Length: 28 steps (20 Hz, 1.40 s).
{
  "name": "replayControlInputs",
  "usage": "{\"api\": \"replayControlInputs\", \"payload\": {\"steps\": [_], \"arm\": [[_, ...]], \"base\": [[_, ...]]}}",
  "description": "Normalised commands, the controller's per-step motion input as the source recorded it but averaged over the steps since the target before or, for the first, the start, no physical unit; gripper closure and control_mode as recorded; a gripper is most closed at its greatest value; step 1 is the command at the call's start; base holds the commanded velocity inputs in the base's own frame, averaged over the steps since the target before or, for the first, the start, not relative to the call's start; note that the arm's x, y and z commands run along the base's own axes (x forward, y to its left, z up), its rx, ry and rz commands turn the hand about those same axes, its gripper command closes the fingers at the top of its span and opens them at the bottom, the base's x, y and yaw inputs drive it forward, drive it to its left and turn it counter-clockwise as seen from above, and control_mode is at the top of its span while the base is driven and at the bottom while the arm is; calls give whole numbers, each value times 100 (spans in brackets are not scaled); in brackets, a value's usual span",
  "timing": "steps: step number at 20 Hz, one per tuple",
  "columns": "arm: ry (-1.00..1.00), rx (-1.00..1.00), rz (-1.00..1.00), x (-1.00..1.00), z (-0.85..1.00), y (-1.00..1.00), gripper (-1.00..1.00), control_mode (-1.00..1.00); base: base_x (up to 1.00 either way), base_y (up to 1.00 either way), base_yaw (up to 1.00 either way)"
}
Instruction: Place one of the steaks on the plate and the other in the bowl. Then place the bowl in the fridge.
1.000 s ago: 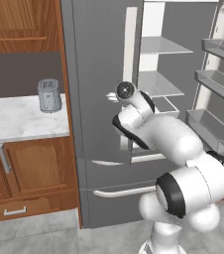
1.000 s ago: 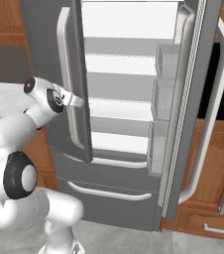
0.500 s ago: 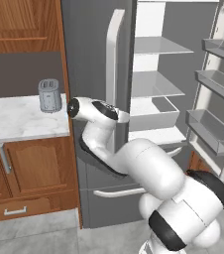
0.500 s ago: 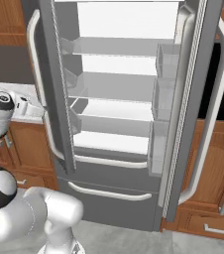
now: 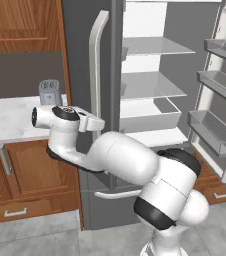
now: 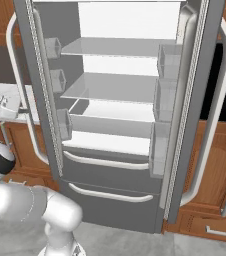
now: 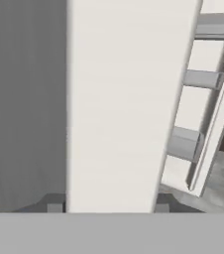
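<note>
Fridge [image 6: 120,125] left door now swung wide, shelves bare. Tool [image 5: 96,123] on pale door handle [image 5: 97,65], fingertips [image 7: 54,207] straddling it, gripping. Bowl, steaks, plate unseen. Door-opening step looks done; bowl not yet inside.

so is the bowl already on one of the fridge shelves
No, in the right base view the fridge stands with both doors open and its white shelves hold no bowl.
</note>
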Motion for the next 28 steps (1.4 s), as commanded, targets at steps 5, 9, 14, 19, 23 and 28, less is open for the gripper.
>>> {"api": "replayControlInputs", "payload": {"steps": [5,9,14,19,23,28], "arm": [[0,-1,-3,0,0,6,-100,-100],[0,0,0,5,-6,27,-100,-100],[0,0,-1,-32,0,16,-100,-100],[-1,-1,0,-37,0,15,-100,-100],[0,0,0,-43,2,16,-100,-100],[-15,11,0,-96,3,-64,-100,-100]], "base": [[0,0,0],[0,0,0],[0,0,0],[0,0,0],[0,0,0],[0,0,0]]}}
